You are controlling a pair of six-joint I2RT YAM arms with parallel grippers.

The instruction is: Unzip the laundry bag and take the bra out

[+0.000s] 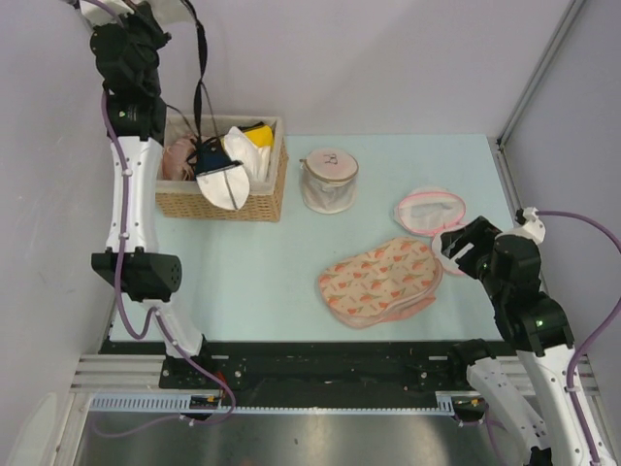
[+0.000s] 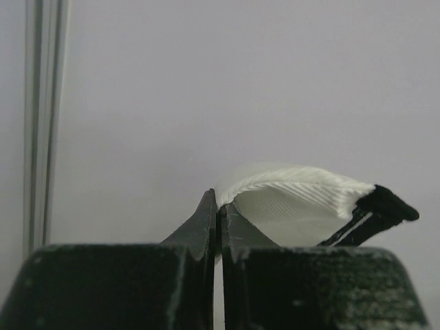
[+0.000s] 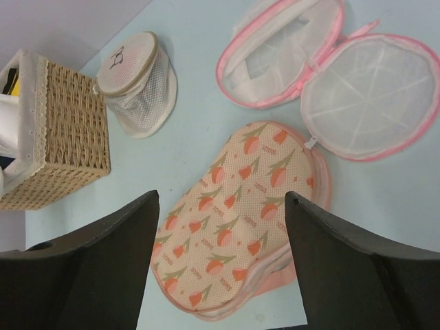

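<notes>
Overhead, bra dangles above garment-filled wicker basket.

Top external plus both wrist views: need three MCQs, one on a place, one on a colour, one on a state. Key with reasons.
1. Where is the laundry bag?
A) hanging in the air
B) flat on the table, by the right end effector
C) folded upright on its edge

2. What colour is the rim of the round open mesh bag?
A) pink
B) blue
C) black

3. What state is the left end effector in?
A) open and empty
B) open around the laundry bag
C) shut on the bra

Key:
1 B: the top view shows it lying flat on the table beside that end effector.
2 A: the right wrist view shows a pink edge all round.
3 C: the left wrist view shows its jaws closed, with white fabric pinched at the tips.
</notes>
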